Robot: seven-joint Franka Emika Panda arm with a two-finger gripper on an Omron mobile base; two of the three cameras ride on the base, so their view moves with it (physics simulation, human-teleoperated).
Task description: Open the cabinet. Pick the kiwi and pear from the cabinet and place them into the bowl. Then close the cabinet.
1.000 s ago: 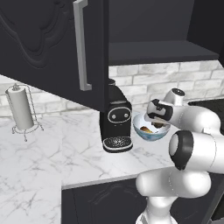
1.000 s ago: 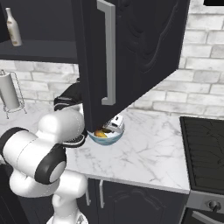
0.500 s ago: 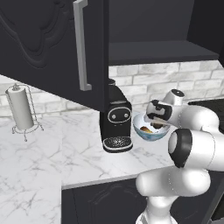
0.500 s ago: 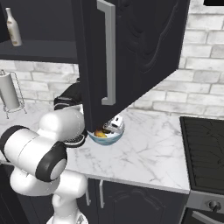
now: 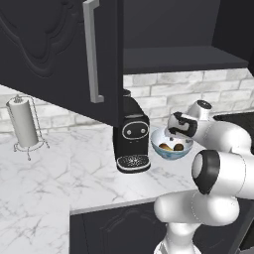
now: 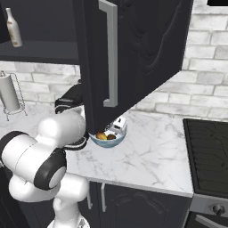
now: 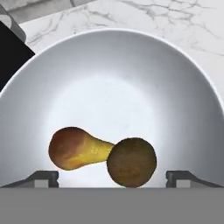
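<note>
Kiwi [image 7: 131,162] against pear [image 7: 78,148] in bowl [image 7: 183,100] from the hand view, gripper [image 7: 111,178] wide, empty.

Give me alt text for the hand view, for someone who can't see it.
A pear and a kiwi lie touching in a round white bowl on a marble counter, seen from above, with the open gripper just over them.

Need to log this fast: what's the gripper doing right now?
Gripper: open, holding nothing, over the bowl with pear and kiwi inside.
</note>
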